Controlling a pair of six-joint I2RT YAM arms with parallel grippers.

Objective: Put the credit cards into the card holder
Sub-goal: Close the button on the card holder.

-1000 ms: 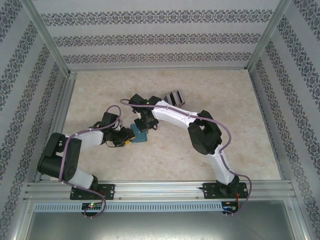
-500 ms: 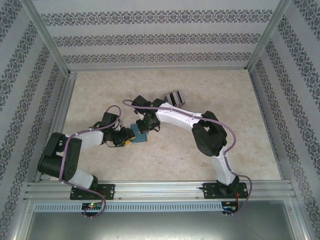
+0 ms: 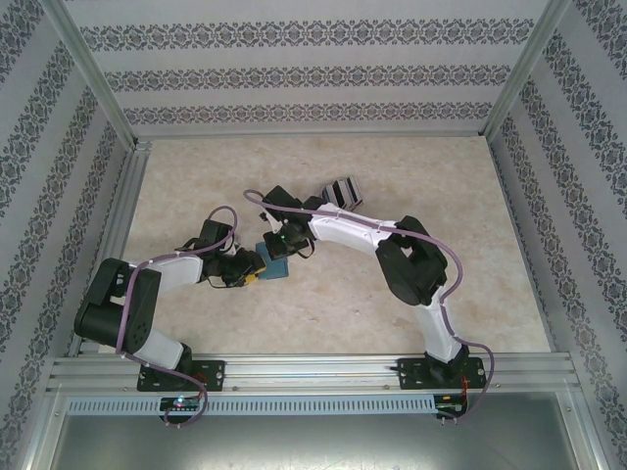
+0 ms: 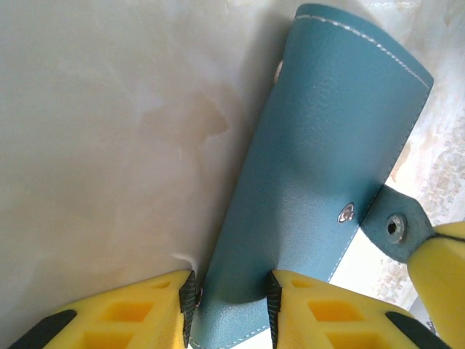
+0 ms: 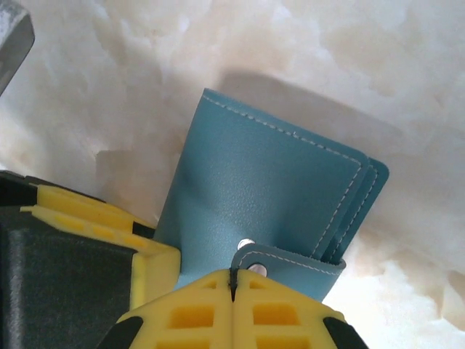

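Card holder [image 3: 278, 262] lies flat near the middle of the surface [image 3: 196, 186], slightly toward the near edge, between the two arms. Flap closed over the body, snap undone.

Left tool [image 4: 229, 299]: yellow fingers on either side of one end of the holder, pinching it.

Right tool [image 5: 232, 280]: fingers pressed together on the end of the snap tab [image 5: 294, 267], which is drawn out from the holder's edge.

Credit cards [image 3: 341, 190]: small stack, dark and grey, toward the far edge, apart from the holder.
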